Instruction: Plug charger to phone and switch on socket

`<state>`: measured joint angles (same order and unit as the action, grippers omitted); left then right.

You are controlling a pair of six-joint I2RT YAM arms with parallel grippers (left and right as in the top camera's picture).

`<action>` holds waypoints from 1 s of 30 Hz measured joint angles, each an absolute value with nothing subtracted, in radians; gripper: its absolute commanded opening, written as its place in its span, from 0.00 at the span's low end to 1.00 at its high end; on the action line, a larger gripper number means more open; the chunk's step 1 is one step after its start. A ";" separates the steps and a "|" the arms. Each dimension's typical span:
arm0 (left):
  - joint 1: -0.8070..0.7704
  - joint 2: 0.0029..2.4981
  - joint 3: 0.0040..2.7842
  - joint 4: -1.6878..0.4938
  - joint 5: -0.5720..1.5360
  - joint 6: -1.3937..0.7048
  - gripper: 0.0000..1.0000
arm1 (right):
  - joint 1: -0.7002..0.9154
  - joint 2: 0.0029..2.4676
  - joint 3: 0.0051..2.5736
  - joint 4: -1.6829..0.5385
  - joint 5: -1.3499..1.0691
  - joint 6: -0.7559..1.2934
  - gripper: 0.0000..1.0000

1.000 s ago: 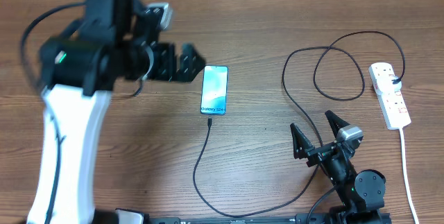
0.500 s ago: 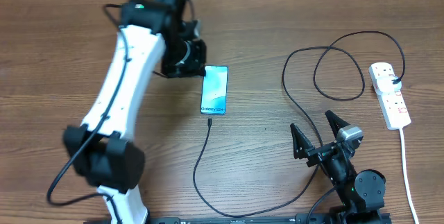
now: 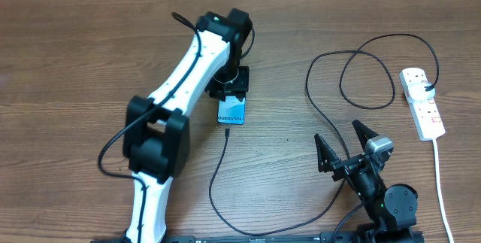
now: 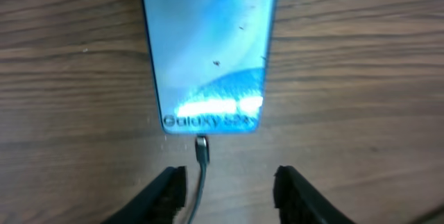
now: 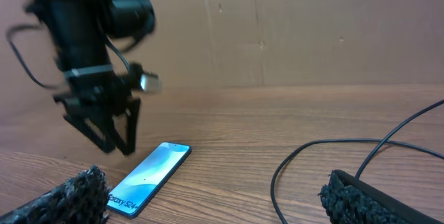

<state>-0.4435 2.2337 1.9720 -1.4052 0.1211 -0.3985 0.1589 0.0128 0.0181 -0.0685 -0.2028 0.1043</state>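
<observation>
The phone (image 3: 233,113) lies flat on the table with its screen lit, and its far half is hidden under my left arm. My left gripper (image 3: 230,91) hangs just above it with its jaws apart. In the left wrist view the phone (image 4: 208,44) fills the top. The charger's connector tip (image 4: 202,148) lies just short of the phone's bottom edge; it is not seated. The left gripper (image 4: 229,186) is clear of the cable. The charger cable (image 3: 213,186) loops right to the socket (image 3: 422,104). My right gripper (image 3: 347,147) stands open and empty.
The socket's thick white cord (image 3: 442,190) runs down the right edge. Loops of black cable (image 3: 367,77) lie between the phone and the socket. From the right wrist, the phone (image 5: 149,175), the left gripper (image 5: 111,141) and a cardboard wall (image 5: 312,30) show.
My left arm has swung right from beside the phone's left edge to hang over the phone. The right arm, the phone and the cable have not moved.
</observation>
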 measured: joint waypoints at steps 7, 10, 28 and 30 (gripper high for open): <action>-0.444 2.320 1.972 -1.363 0.107 -0.424 0.80 | 0.159 0.013 0.018 -0.068 -0.203 0.104 1.00; -0.444 2.323 1.972 -1.308 0.107 -0.424 0.81 | 0.159 0.013 0.018 -0.068 -0.202 0.105 1.00; -0.444 2.324 1.904 -1.147 -0.001 -0.424 0.90 | 0.159 0.013 0.018 -0.068 -0.203 0.105 1.00; -0.444 2.324 1.891 -1.140 -0.003 -0.424 0.89 | 0.159 0.013 0.018 -0.068 -0.203 0.104 1.00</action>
